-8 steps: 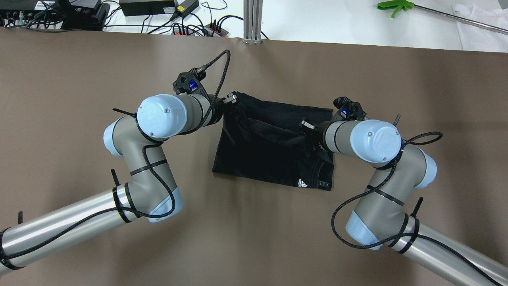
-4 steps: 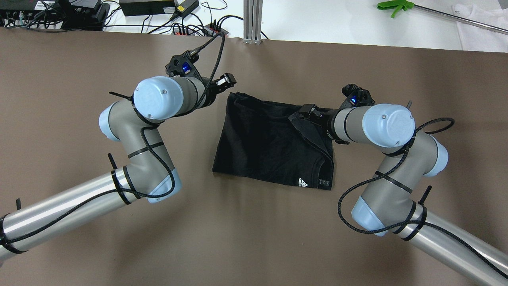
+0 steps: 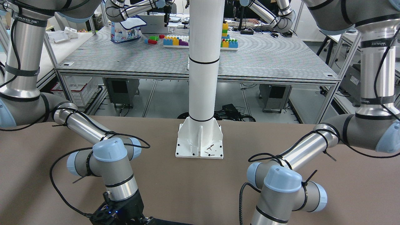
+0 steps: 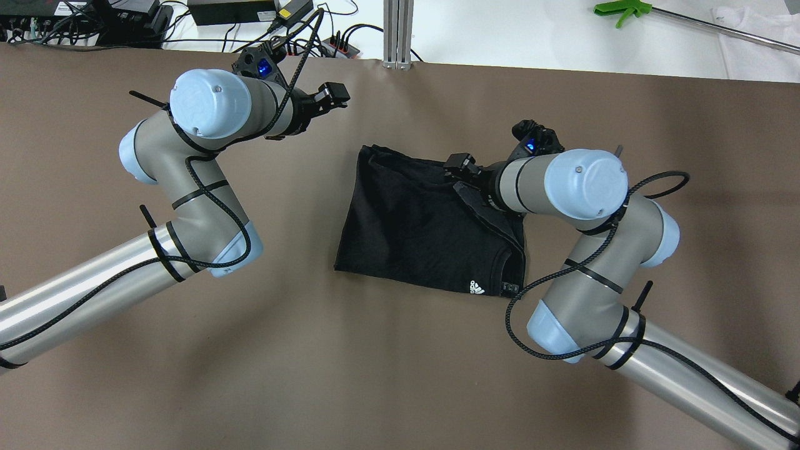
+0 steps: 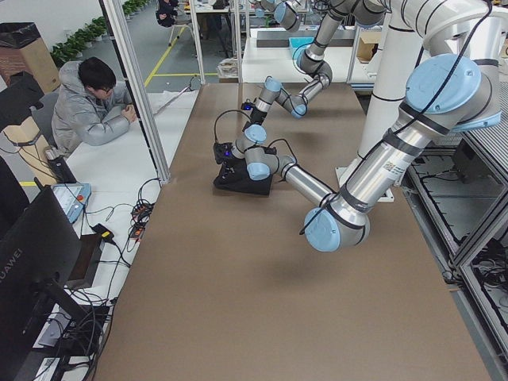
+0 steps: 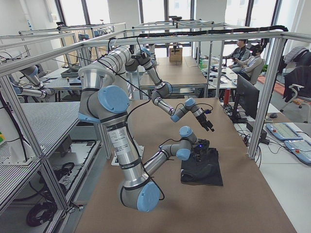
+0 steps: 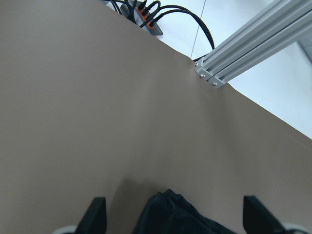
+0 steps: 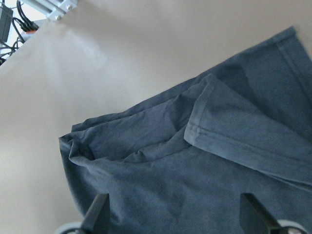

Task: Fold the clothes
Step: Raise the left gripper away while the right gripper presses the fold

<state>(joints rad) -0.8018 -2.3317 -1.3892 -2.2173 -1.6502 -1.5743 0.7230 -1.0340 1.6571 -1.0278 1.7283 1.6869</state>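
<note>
A black shirt with a small white logo lies folded on the brown table. It also shows in the exterior left view and the exterior right view. My left gripper is open and empty, up and off beyond the shirt's far left corner. My right gripper is open and empty, hovering over the shirt's far edge next to a folded-over flap. Its fingers stand wide apart above the cloth.
Cables and a power strip lie past the table's far edge, by an aluminium post. A green-handled tool and a white cloth are at the far right. The white robot column base stands on the table. A person sits beside the table.
My left gripper has left the shirt's far left corner and moved up and away to the far left. My right gripper has moved toward the shirt's far edge. The shirt now lies flatter.
</note>
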